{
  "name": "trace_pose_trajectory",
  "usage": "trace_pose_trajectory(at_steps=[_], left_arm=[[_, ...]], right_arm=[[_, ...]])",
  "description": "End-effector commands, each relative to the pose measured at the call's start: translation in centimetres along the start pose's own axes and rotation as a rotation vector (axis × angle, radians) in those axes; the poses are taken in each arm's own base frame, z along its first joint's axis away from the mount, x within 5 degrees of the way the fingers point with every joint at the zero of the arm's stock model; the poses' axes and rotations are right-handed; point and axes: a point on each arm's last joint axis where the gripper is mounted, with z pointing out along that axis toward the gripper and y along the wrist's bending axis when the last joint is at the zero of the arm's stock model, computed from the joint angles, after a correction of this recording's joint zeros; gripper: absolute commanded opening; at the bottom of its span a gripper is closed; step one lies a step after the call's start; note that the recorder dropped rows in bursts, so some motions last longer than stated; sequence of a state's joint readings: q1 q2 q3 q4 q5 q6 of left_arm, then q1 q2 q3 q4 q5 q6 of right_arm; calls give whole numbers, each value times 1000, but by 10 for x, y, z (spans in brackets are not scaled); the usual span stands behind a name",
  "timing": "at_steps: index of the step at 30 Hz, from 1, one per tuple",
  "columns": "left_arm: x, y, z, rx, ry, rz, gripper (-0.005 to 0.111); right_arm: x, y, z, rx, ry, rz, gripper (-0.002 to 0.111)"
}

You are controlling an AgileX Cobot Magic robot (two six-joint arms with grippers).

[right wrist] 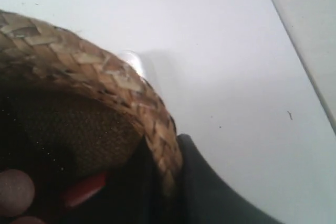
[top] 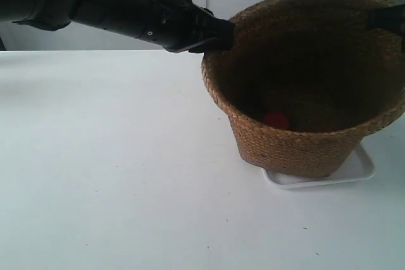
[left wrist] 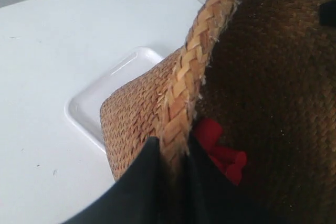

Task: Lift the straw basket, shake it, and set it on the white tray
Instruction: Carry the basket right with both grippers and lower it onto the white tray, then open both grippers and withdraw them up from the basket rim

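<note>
The straw basket (top: pixel 297 147) stands tilted with its base over the white tray (top: pixel 354 170), its dark mouth turned toward the camera. The left gripper (left wrist: pixel 173 153) is shut on the basket's braided rim (left wrist: pixel 184 93), one finger outside, one inside; in the exterior view it is the arm at the left (top: pixel 218 33). The right gripper (right wrist: pixel 168 166) is shut on the opposite rim (right wrist: pixel 105 72), showing only as a dark tip (top: pixel 387 17) at the exterior view's right edge. Whether the base touches the tray (left wrist: pixel 100 98) I cannot tell.
A red object (top: pixel 276 119) lies inside the basket on its bottom, also seen in the left wrist view as a red piece (left wrist: pixel 220 148). The white table (top: pixel 101 169) stretches left and front of the basket; its edge (right wrist: pixel 294 51) runs beside the right gripper.
</note>
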State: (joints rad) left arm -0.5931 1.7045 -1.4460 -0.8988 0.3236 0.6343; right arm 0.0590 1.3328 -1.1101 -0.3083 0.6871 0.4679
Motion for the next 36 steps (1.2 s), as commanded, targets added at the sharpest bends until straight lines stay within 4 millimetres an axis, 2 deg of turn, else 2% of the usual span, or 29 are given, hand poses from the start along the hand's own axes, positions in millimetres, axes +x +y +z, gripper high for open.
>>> trace_pose_trajectory(at_steps=[1,6,11,13,15,19,25,29,31,34,35,36], left_arm=[[-11,13,3,-46,-15,12,0],[-13,15,14,-17,9,-1,0],[-34,1,3,51,-2,41,0],[-39,-2,1,64,-4,1,0],[-37,2,5,42,43,-18,0],[-23,16,19,-27,129,-33,0],[-9,28,40,-37,160,-63,0],[-7,30,44,-34,169,-55,0],[-8,28,44,-21,160,-50,2],[-12,24,43,15,141,-53,16],[-15,22,43,29,125,-59,32],[-16,22,43,32,121,-62,39]], right_arm=[[-3,-21,19,131,41,-50,0],[-14,-23,16,150,-6,-75,0],[-32,-25,-1,167,-8,-51,0],[-35,-26,-5,173,-10,-45,0],[-35,-25,-4,167,-5,-39,0],[-33,-24,9,174,38,-62,0],[-30,-32,26,203,86,-51,0],[-33,-33,28,188,60,-41,1],[-33,-31,28,168,51,-26,6],[-33,-28,29,129,50,-35,19],[-34,-26,29,106,40,-46,34],[-35,-25,29,100,38,-49,41]])
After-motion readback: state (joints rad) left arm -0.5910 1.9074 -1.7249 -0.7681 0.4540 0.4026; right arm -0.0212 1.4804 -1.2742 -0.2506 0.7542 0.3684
